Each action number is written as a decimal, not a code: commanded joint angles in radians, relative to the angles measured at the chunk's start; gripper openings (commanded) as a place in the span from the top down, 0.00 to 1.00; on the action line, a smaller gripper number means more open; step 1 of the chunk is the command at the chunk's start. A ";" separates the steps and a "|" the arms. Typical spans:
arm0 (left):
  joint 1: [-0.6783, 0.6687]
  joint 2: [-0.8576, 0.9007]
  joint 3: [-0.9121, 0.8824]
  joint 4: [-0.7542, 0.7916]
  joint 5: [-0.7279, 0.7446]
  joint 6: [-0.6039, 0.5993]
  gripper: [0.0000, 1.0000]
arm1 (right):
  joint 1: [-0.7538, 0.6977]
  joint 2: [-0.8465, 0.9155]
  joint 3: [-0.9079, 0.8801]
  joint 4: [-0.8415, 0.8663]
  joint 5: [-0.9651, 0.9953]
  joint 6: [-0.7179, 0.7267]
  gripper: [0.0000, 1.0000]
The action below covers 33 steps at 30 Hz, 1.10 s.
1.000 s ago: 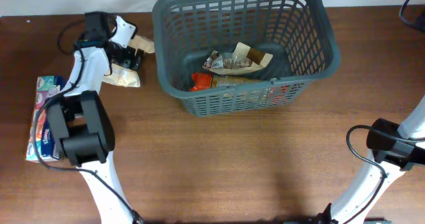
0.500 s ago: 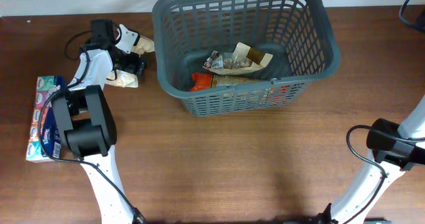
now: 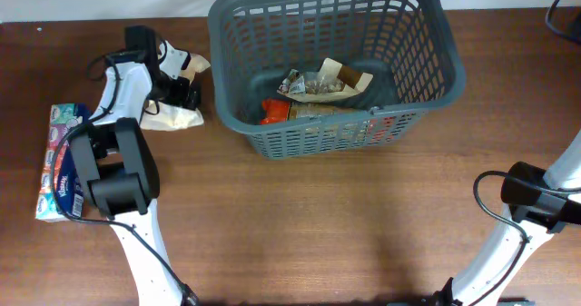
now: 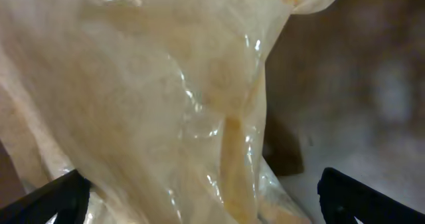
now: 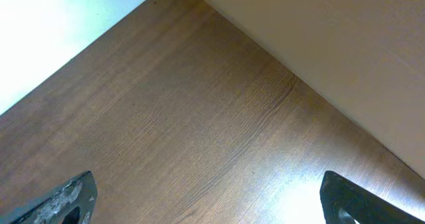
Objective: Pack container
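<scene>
The container, a large dark grey slotted basket (image 3: 318, 141), stands at the back middle of the table. Inside lie a crumpled brown-and-white packet (image 3: 320, 83) and an orange packet (image 3: 272, 113). My left gripper (image 3: 182, 93) is just left of the basket, over a cream translucent plastic bag (image 3: 172, 118). In the left wrist view the bag (image 4: 166, 98) fills the left and middle of the frame, and the jaws (image 4: 199, 197) are wide apart with the bag between them. My right gripper (image 5: 206, 197) is open and empty over bare wood.
A blue and pink tissue pack (image 3: 59, 161) lies at the left table edge beside the left arm. The right arm's base (image 3: 536, 202) stands at the front right. A pale wall borders the table in the right wrist view.
My left gripper has moved slightly toward the front and right. The cream bag has shifted with it, closer to the basket. The right arm has not moved.
</scene>
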<state>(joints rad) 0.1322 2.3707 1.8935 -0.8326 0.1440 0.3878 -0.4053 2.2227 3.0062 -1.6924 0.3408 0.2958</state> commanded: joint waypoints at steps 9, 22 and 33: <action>0.001 0.080 -0.068 -0.187 0.064 -0.142 0.01 | -0.002 -0.011 0.014 -0.006 0.018 0.012 0.01; -0.027 0.081 -0.068 -0.212 0.071 -0.141 0.19 | -0.002 -0.011 0.014 -0.006 0.018 0.012 0.01; -0.027 0.081 -0.068 -0.224 0.097 -0.140 0.98 | -0.002 -0.011 0.014 -0.006 0.019 0.012 0.01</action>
<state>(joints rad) 0.1200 2.3524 1.8900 -1.0271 0.1757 0.2642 -0.4053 2.2227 3.0062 -1.6924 0.3408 0.2962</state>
